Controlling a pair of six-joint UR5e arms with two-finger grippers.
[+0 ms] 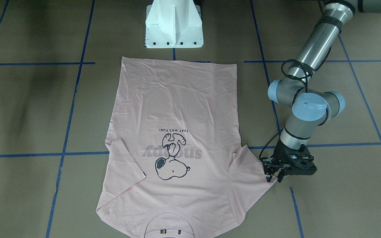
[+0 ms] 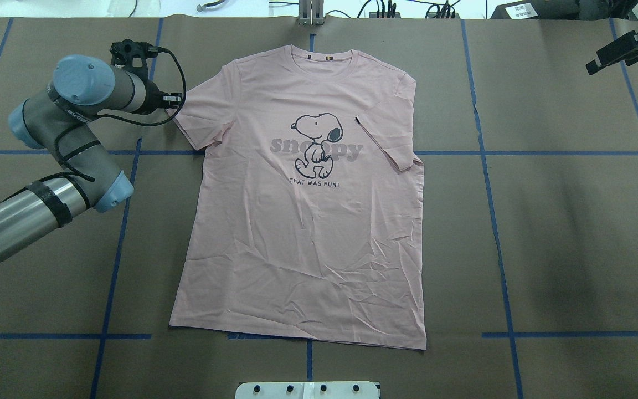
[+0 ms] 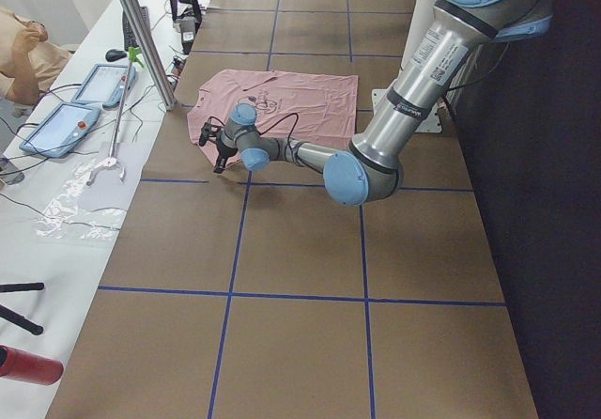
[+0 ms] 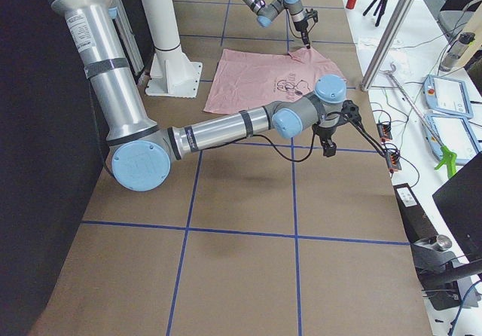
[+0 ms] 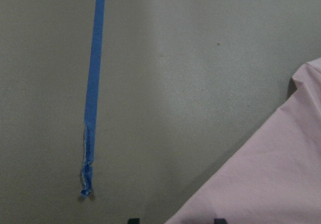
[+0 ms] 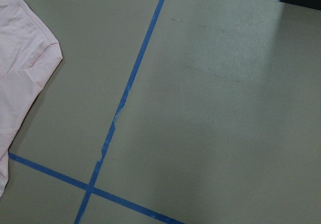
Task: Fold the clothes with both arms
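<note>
A pale pink T-shirt [image 2: 297, 244] lies flat and print up in the middle of the brown worktop [image 2: 574, 221], collar away from the robot. 1 sleeve is folded in over the body. The left gripper [image 1: 274, 178] sits low at the other sleeve's outer corner, jaws open, the cloth's edge between their tips. The right gripper [image 2: 610, 55] hangs well apart from the shirt; its jaws stand open.

Pink Snoopy T-shirt [image 2: 302, 233] lies flat, print up; my left gripper [image 1: 275, 179], jaws parted, at its spread sleeve's tip.
</note>
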